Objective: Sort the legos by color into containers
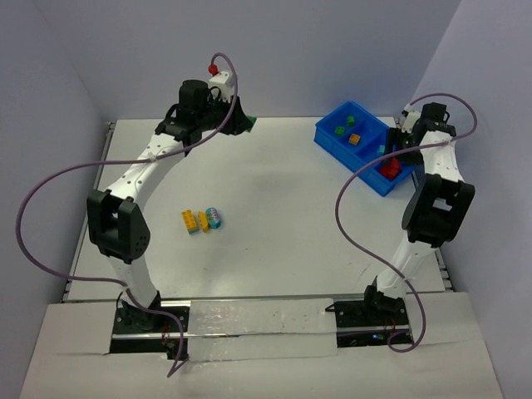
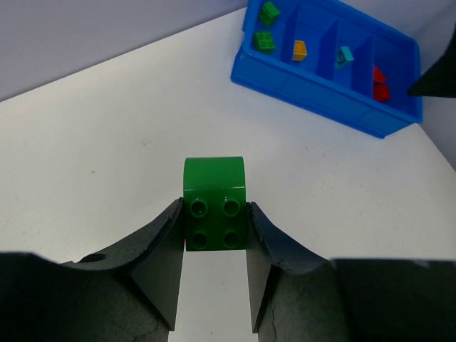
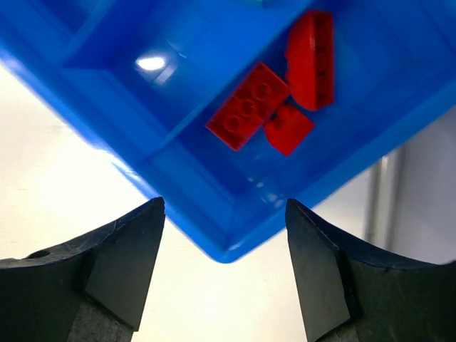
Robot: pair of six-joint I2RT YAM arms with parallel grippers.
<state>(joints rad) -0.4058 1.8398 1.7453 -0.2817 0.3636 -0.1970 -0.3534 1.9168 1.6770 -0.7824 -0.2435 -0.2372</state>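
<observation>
So, with our left gripper (image 2: 214,235) clamped on the green brick (image 2: 214,206) near the table's (image 1: 274,183) far edge, we needed a release centred over the green compartment (image 2: 278,27) of the far-right-corner bin (image 2: 320,100); right gripper (image 3: 224,206) hung open.

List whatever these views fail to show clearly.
- Top view: the loose legos are too small to count.
- Left wrist view: the left tool hides the lower sides of the green brick.
- Right wrist view: the frame cuts off the blue bin beyond its red compartment.

Left arm (image 1: 141,170) reaches far, left fingers (image 2: 160,263) pinched close; right fingers (image 3: 121,263) stand spread wide.
</observation>
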